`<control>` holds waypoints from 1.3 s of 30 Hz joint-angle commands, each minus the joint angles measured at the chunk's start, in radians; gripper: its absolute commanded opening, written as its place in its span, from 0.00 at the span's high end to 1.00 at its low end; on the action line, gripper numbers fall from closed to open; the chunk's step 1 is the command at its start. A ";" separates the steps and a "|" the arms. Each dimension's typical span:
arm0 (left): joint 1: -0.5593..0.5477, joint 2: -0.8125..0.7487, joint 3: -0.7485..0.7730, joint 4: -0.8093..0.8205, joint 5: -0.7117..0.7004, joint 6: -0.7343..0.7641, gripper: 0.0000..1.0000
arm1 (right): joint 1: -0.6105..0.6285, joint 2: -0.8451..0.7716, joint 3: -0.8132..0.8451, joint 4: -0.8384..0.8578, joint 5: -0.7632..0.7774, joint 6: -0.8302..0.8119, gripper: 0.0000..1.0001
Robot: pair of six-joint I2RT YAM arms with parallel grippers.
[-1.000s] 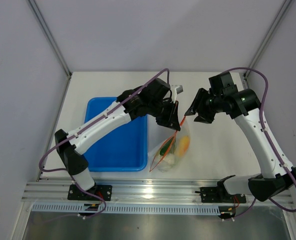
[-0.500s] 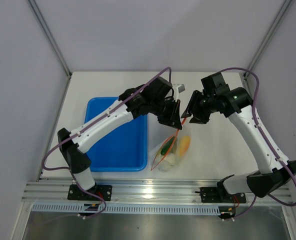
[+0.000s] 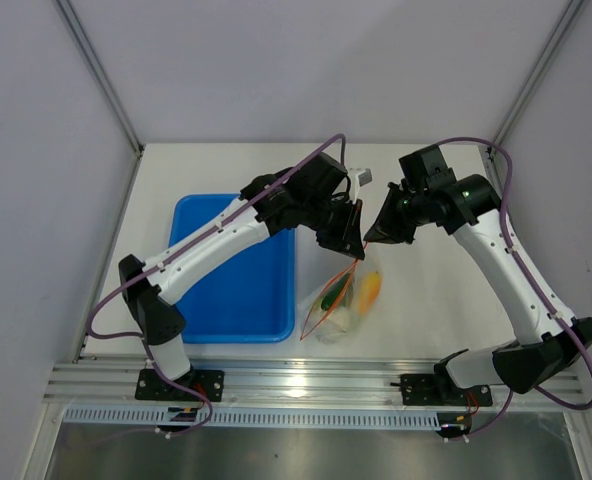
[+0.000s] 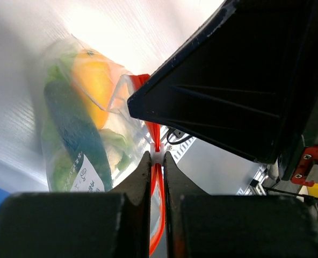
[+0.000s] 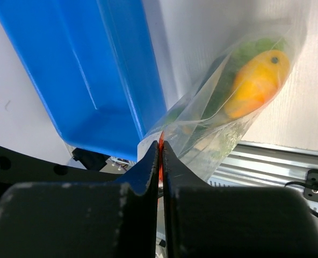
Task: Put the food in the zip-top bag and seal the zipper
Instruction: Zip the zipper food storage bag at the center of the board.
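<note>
The clear zip-top bag (image 3: 344, 300) lies right of the blue tray, its mouth lifted between both arms. Inside it sit the food: an orange-yellow fruit (image 3: 369, 289) (image 5: 255, 81) (image 4: 94, 80), a dark green cucumber (image 4: 78, 134) and pale green pieces. The orange-red zipper (image 3: 359, 247) (image 4: 157, 131) runs along the raised mouth. My left gripper (image 3: 354, 244) (image 4: 157, 157) is shut on the zipper strip, where a small white slider piece shows at its fingertips. My right gripper (image 3: 372, 238) (image 5: 160, 144) is shut on the same zipper, close beside the left one.
A blue plastic tray (image 3: 206, 300) (image 5: 84, 70) lies left of the bag, with nothing in it. Grey enclosure walls and metal posts stand around the white table (image 3: 436, 310). An aluminium rail (image 3: 306, 385) runs along the near edge.
My right arm moved left to the bag's mouth and its jaws closed onto the zipper strip. The left gripper kept its hold, and the bag mouth stayed raised.
</note>
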 commanded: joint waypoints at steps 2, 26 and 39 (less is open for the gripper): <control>-0.007 0.000 0.066 0.022 0.004 0.029 0.99 | -0.011 0.006 -0.015 0.011 -0.029 -0.005 1.00; -0.008 -0.009 0.069 -0.050 0.005 0.069 1.00 | -0.189 -0.105 -0.162 0.147 -0.129 0.010 1.00; -0.017 -0.014 0.054 -0.064 0.017 0.079 0.99 | -0.260 -0.132 -0.202 0.156 -0.105 -0.029 1.00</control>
